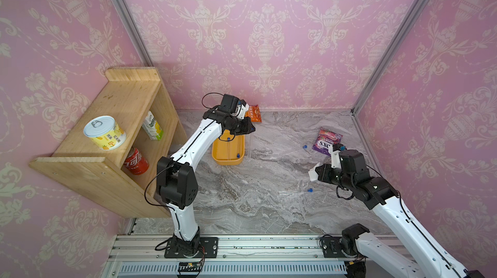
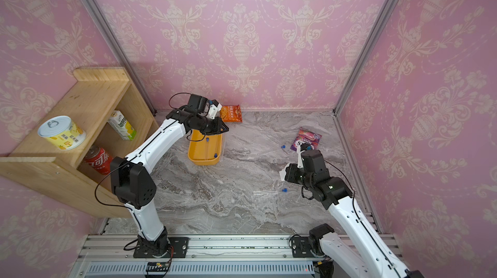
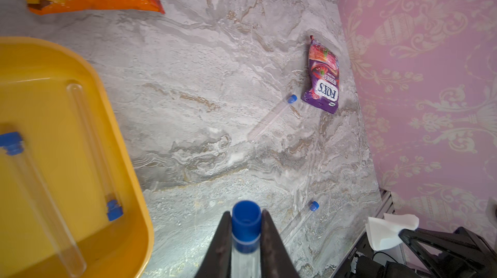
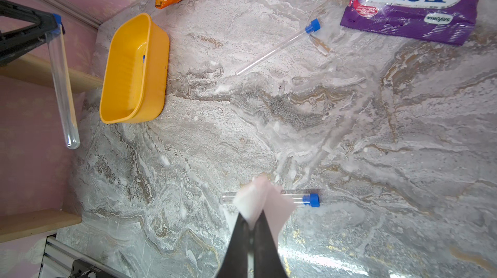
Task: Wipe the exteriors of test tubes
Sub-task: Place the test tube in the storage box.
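My left gripper (image 3: 246, 216) is shut on the blue-capped end of a clear test tube (image 4: 63, 88), which hangs upright beside the orange tray (image 1: 215, 153). Two more capped test tubes (image 3: 91, 139) lie inside the tray. One test tube (image 1: 295, 191) lies on the marble near my right gripper (image 4: 252, 219). Another test tube (image 1: 297, 150) lies by the purple bag. The right gripper is shut on a white folded wipe (image 4: 258, 201) and hovers above the near tube, apart from the left arm.
A wooden shelf (image 1: 88, 161) at the left holds a tin can (image 1: 105, 133), a carton (image 1: 152, 125) and a cola can (image 1: 135, 161). An orange snack bag (image 1: 254, 114) lies by the back wall. A purple FOX'S bag (image 1: 326, 139) lies at the right. Pink walls enclose the table.
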Motion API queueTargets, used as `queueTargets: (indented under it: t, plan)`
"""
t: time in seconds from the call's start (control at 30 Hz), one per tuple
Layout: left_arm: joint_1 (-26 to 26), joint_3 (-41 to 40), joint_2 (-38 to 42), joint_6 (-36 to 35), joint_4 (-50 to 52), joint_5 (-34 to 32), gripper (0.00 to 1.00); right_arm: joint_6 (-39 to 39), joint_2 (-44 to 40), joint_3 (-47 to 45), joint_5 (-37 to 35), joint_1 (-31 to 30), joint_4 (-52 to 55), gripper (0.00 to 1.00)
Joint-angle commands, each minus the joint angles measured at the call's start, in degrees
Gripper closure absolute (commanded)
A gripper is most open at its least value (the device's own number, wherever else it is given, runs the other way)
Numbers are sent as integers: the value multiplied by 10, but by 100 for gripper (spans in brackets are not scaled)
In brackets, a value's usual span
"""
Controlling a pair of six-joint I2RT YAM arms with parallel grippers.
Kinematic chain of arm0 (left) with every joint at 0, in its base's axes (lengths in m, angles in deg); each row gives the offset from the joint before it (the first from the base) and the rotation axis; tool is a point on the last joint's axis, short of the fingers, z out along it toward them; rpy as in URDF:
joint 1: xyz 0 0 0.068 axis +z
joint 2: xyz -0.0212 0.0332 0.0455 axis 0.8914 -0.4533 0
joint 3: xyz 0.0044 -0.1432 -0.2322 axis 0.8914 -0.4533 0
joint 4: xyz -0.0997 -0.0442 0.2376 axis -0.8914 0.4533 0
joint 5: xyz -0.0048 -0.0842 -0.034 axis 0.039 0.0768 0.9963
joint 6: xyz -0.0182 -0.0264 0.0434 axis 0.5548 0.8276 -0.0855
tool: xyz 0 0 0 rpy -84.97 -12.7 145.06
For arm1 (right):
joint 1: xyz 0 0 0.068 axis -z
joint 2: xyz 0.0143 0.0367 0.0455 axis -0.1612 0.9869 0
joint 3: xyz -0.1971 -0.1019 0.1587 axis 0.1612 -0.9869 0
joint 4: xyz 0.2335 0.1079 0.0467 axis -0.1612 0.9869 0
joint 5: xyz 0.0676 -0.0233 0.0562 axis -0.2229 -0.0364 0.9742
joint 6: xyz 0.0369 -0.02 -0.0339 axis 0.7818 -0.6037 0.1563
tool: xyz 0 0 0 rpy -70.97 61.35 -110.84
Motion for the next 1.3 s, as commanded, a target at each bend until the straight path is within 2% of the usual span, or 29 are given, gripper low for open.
queueTargets:
  t: [0.0,0.27,0.47,0.63,1.03,1.27]
  plan:
    - [40,-16,20,-39,18,-11,81,-14,3,-1,20,9,-14,100]
    - [111,39,-30,-87,80,-44,81,-14,14,-18,55,21,-34,100]
    - [117,146,-116,-133,165,-105,82,-20,16,-26,73,39,-40,100]
    - [117,200,-168,-149,194,-137,83,-23,17,-32,93,58,-48,100]
    - [113,168,-213,-139,138,-173,83,-26,20,-51,120,78,-65,100]
    - [113,213,-260,-140,145,-192,83,-28,21,-62,126,85,-71,100]
